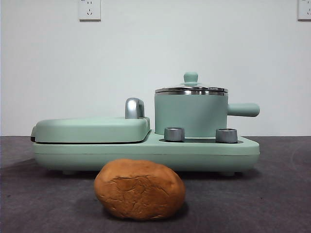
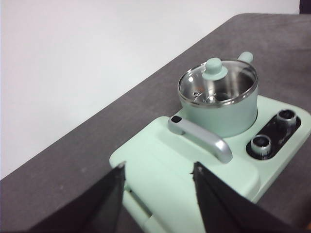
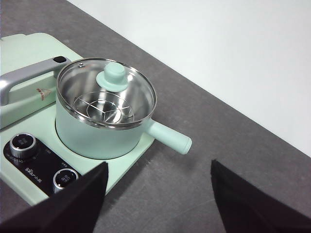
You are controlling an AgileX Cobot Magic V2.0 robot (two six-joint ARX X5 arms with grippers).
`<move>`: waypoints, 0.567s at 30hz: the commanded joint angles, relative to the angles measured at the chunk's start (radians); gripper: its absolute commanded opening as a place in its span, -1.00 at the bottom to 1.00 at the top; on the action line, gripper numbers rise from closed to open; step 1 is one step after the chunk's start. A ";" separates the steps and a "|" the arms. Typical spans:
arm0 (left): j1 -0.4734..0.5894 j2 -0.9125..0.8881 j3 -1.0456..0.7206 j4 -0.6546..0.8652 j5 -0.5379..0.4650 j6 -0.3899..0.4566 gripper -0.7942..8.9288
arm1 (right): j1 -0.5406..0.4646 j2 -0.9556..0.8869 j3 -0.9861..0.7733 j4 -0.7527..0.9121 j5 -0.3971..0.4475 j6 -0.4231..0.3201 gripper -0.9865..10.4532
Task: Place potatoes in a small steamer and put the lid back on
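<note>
On the dark surface, in front of the mint-green appliance base, the potato lies on its side with its long axis running across the front view, parallel to the appliance's front edge. The small steamer stands on the base behind the two control knobs, its stub handle pointing away from the closed griddle cover. The lid sits on the steamer, knob upright; through its glass a steel rack is visible and the pot holds no food.

The left hand hovers above the griddle side, jaws spread and empty. The right hand hovers above the steamer's handle side, jaws likewise spread and empty. Only the left wrist view shows the potato, and just an edge of it, so which hand is nearer to it cannot be told. The lid must be lifted first; judged from the wrist views, the right hand has the more direct line to the knob.
</note>
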State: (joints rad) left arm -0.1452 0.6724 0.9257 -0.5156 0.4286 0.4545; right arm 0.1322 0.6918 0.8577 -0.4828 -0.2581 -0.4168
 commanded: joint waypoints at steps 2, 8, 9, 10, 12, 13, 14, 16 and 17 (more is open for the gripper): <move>-0.023 0.027 0.020 0.048 0.002 -0.057 -0.32 | 0.004 0.006 0.021 0.007 0.000 -0.002 -0.24; -0.103 0.135 0.020 0.185 0.002 -0.111 -0.32 | 0.004 0.006 0.021 0.010 -0.001 0.024 -0.24; -0.121 0.165 0.020 0.217 0.001 -0.112 -0.32 | 0.004 0.006 0.021 0.010 -0.001 0.024 -0.24; -0.139 0.195 0.020 0.250 0.001 -0.113 -0.32 | 0.004 0.006 0.021 0.010 -0.001 0.024 -0.24; -0.175 0.259 0.020 0.320 0.000 -0.132 -0.32 | 0.004 0.006 0.021 0.010 -0.002 0.025 -0.24; -0.190 0.288 0.021 0.351 0.000 -0.143 -0.32 | 0.004 0.006 0.021 0.010 -0.002 0.028 -0.24; -0.206 0.324 0.022 0.390 -0.001 -0.158 -0.32 | 0.004 0.006 0.021 0.010 -0.002 0.037 -0.24; -0.233 0.391 0.031 0.459 -0.002 -0.189 -0.32 | 0.004 0.006 0.021 0.010 -0.003 0.047 -0.24; -0.246 0.428 0.038 0.496 -0.002 -0.210 -0.32 | 0.004 0.006 0.021 0.010 -0.003 0.047 -0.24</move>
State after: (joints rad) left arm -0.3840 1.0756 0.9367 -0.0517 0.4259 0.2897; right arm 0.1322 0.6918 0.8577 -0.4824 -0.2588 -0.3908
